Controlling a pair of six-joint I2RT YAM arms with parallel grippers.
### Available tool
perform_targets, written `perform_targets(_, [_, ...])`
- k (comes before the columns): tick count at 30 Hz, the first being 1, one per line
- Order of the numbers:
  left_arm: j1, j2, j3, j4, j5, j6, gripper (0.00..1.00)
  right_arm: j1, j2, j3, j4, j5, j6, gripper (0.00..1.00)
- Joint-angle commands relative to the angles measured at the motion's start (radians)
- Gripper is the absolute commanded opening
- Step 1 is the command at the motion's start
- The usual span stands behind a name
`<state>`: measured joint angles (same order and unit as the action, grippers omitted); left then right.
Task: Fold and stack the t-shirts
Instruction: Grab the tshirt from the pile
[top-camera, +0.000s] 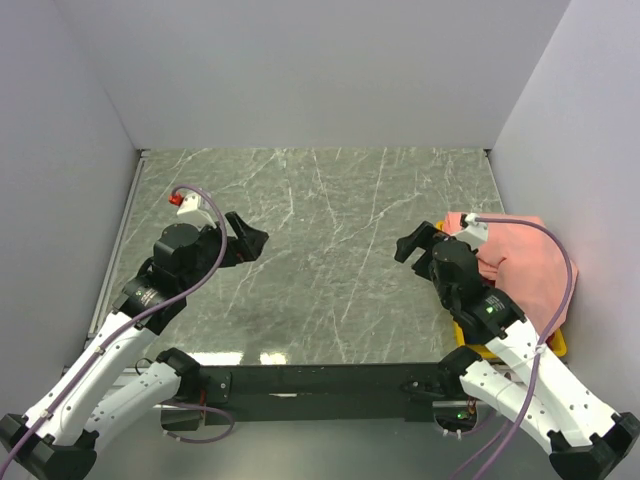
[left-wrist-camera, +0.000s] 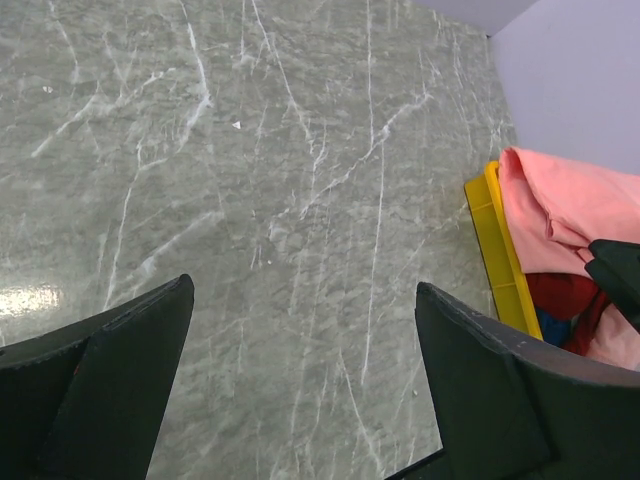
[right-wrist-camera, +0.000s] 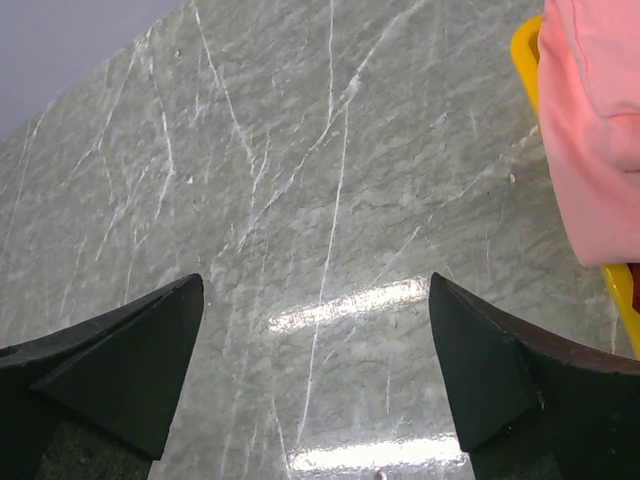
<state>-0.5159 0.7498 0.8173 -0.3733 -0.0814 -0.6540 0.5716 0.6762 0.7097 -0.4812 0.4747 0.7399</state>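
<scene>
We see left pincer (left-wrist-camera: 302, 290) jaws wide apart | over marbled worktop (left-wrist-camera: 250, 150) | yellow bin (left-wrist-camera: 500, 250) at right holds pink t-shirt (left-wrist-camera: 570, 205) above red t-shirt (left-wrist-camera: 558, 298)

No readable text, label, brand, number or sign shows in any view.

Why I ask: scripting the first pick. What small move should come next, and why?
Probably swing the right tool toward the salmon-pink t-shirt in the yellow bin: it and the left tool stand open, empty, and that shirt lies beside it.
</scene>
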Motion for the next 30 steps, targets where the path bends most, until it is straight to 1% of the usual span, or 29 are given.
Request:
perform_targets(1, [0.002, -0.007, 0.016, 0.005, 0.022, 0.028, 0.98, 0.005, -0.007, 0.062, -0.017, 0.028, 0.027, 1.0])
perform_targets(6, [0.002, -0.013, 0.028, -0.004, 0.034, 0.042, 0.98, 0.005, 0.0, 0.119, -0.086, 0.071, 0.073, 0.98])
perform_targets(11, [0.002, 0.003, 0.046, -0.033, 0.025, 0.05, 0.97, 0.005, 0.006, 0.161, -0.126, 0.093, 0.076, 0.95])
perform_targets(14, [0.002, 0.008, 0.055, -0.039, 0.026, 0.054, 0.96, 0.001, 0.048, 0.215, -0.186, 0.195, 0.093, 0.95])
perform_targets(15, [0.002, 0.008, 0.056, -0.039, 0.028, 0.056, 0.97, -0.004, 0.087, 0.237, -0.221, 0.217, 0.092, 0.95])
perform_targets(17, [0.002, 0.008, 0.059, -0.039, 0.029, 0.057, 0.97, -0.021, 0.144, 0.321, -0.27, 0.264, 0.084, 0.95])
perform_targets(18, [0.002, 0.01, 0.06, -0.038, 0.031, 0.059, 0.97, -0.065, 0.21, 0.351, -0.322, 0.303, 0.085, 0.94])
perform_targets(19, [0.002, 0.011, 0.062, -0.038, 0.034, 0.059, 0.97, -0.099, 0.244, 0.413, -0.345, 0.298, 0.081, 0.95])
perform_targets(20, [0.002, 0.017, 0.066, -0.041, 0.035, 0.06, 0.97, -0.148, 0.278, 0.442, -0.361, 0.273, 0.069, 0.94])
perform_targets(21, [0.002, 0.022, 0.069, -0.042, 0.034, 0.066, 0.96, -0.25, 0.331, 0.467, -0.379, 0.212, 0.046, 0.94])
perform_targets(22, [0.002, 0.025, 0.072, -0.05, 0.028, 0.068, 0.96, -0.309, 0.354, 0.508, -0.388, 0.184, 0.042, 0.94])
perform_targets(23, [0.002, 0.034, 0.075, -0.053, 0.025, 0.07, 0.96, -0.352, 0.373, 0.523, -0.395, 0.171, 0.041, 0.93])
perform_targets(24, [0.002, 0.036, 0.075, -0.056, 0.02, 0.074, 0.96, -0.421, 0.397, 0.537, -0.407, 0.167, 0.045, 0.93])
perform_targets(28, [0.002, 0.045, 0.065, -0.058, 0.017, 0.082, 0.96, -0.513, 0.428, 0.591, -0.465, 0.185, 0.091, 0.93])
perform_targets(30, [0.002, 0.048, 0.054, -0.056, 0.017, 0.082, 0.96, -0.538, 0.428, 0.588, -0.493, 0.2, 0.122, 0.93])
